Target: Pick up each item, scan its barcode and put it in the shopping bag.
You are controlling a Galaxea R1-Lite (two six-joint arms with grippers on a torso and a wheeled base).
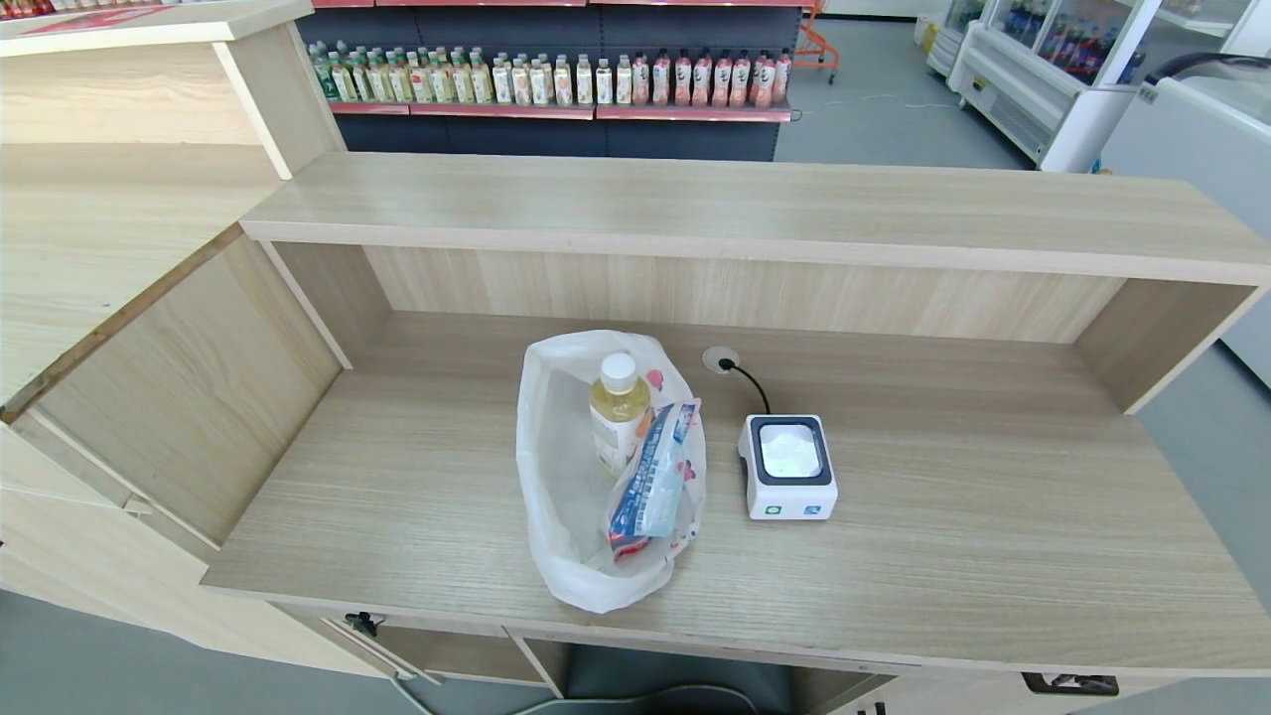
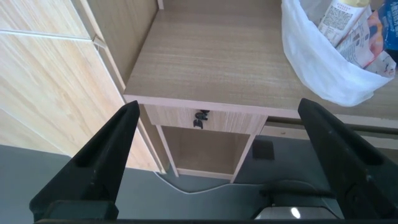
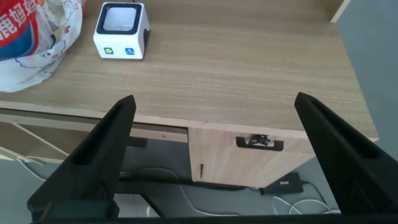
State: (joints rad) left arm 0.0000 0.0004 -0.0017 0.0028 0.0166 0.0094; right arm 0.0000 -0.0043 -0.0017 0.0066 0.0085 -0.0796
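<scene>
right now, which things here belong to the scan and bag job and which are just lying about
Job:
shopping bag
bottle and blue snack packet, both inside the bag
barcode scanner beside the bag

Lying about:
scanner cable
shelf of drink bottles behind the counter
display freezer at the far right

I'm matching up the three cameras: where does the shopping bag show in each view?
Head view: the shopping bag stands mid-counter, just left of the scanner.
Left wrist view: the bag is in the picture's upper right corner, on the counter.
Right wrist view: the bag is in the picture's upper left corner, beside the scanner.
Shared landmark: the wooden counter.
</scene>
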